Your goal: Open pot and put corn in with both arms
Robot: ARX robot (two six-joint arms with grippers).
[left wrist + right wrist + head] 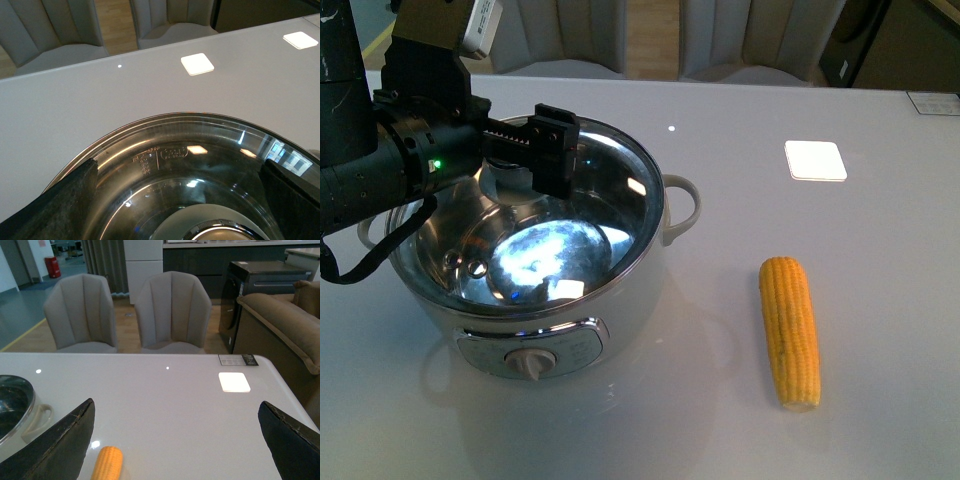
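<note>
- Starting at the far left of the front view, the left arm [380,170] reaches in over the pot [630,290], which sits on the left half of the pale bench [740,110].
- The glass lid [610,200] is on the pot, steel rim and all.
- The left fingers [60,205] are spread wide and holding nothing. In the left wrist view they hang close over the lid, one on each side. The grey lid knob [215,227] shows between them at the picture's edge. Can't tell if they touch the glass.
- The pot's control knob [530,362] faces the robot, and one loop handle [682,208] sticks out on the corn's side.
- The corn [790,330] lies flat on the bench right of the pot, well apart from it. It runs lengthwise away from the robot, with nothing touching it.
- The right fingers [55,450] only show in the right wrist view. They're wide open, empty, and up above the bench. One end of the corn pokes into that picture between them, nearer one finger and clear of both. The pot's handle sits off at the edge of that view.
</note>
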